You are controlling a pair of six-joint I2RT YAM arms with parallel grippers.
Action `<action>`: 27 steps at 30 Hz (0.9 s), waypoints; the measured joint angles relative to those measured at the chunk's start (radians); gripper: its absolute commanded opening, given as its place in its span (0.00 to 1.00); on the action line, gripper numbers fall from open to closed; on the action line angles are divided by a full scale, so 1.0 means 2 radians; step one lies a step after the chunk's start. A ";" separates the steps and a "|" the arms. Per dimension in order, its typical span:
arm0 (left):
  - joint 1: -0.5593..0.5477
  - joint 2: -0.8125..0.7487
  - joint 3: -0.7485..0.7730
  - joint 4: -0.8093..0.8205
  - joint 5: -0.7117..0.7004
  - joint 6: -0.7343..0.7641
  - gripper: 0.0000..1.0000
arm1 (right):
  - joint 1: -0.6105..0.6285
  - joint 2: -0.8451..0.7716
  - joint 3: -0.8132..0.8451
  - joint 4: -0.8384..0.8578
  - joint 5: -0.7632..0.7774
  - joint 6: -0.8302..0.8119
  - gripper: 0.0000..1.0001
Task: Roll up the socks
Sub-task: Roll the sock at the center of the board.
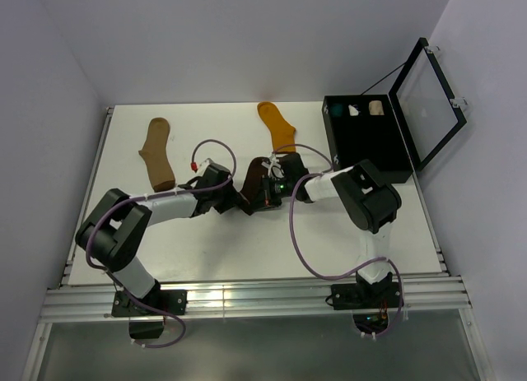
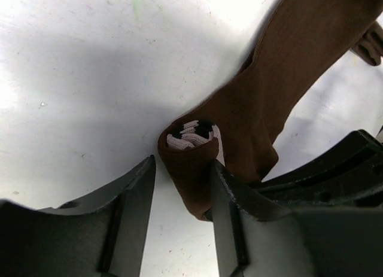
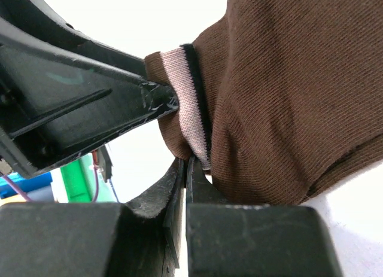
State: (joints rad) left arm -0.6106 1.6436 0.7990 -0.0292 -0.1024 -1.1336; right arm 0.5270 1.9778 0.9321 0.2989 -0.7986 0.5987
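Spreading across the view from above, the white table (image 1: 352,242) carries an open black case (image 1: 362,146) at the far right. Three socks lie on the table. The tan sock (image 1: 156,155) is flat at the far left and the orange sock (image 1: 277,127) flat at the far middle, both with their near ends close to the arms. The brown sock (image 1: 254,182) sits mid-table between the two grippers, part rolled.

The left gripper (image 2: 182,166) stands about half open, straddling the roll (image 2: 192,136). One finger touches the roll's side and the other stands clear of it, so nothing is clamped. The right gripper (image 3: 185,163) is closed tight, its tips at the lower edge of the striped cuff (image 3: 192,103), and it looks to nip a fold of fabric there.

The brown sock should handle as light, soft and limp, with no stiffness of its own. A loose roll will likely spring open once released, and thin knit can slip out of smooth fingers. The best hold looks to be across the roll's thick middle. The cuff's elastic band is the other sound place, since it is firmer than the rest and would stretch over the bundle.
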 measured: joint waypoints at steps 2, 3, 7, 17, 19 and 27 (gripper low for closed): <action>0.000 0.004 0.003 -0.001 0.000 -0.004 0.43 | 0.002 -0.003 0.001 -0.006 0.005 -0.006 0.00; 0.000 0.005 0.005 -0.002 0.000 -0.005 0.40 | 0.004 -0.005 0.002 -0.010 0.009 -0.009 0.00; 0.000 0.010 0.008 -0.003 0.000 -0.008 0.29 | 0.012 -0.018 0.002 -0.024 0.034 -0.023 0.04; 0.003 0.018 0.029 -0.029 0.005 0.006 0.22 | 0.067 -0.117 -0.007 -0.084 0.199 -0.102 0.52; 0.005 0.021 0.035 -0.035 0.010 0.018 0.22 | 0.091 -0.145 -0.012 -0.085 0.246 -0.130 0.56; 0.024 0.029 0.055 -0.058 0.040 0.075 0.22 | 0.178 -0.173 -0.040 -0.056 0.383 -0.232 0.58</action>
State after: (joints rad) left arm -0.5632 1.7012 0.9092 -0.1448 -0.0219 -0.9836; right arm 0.8822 1.6325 0.8524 0.1871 -0.0326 0.1349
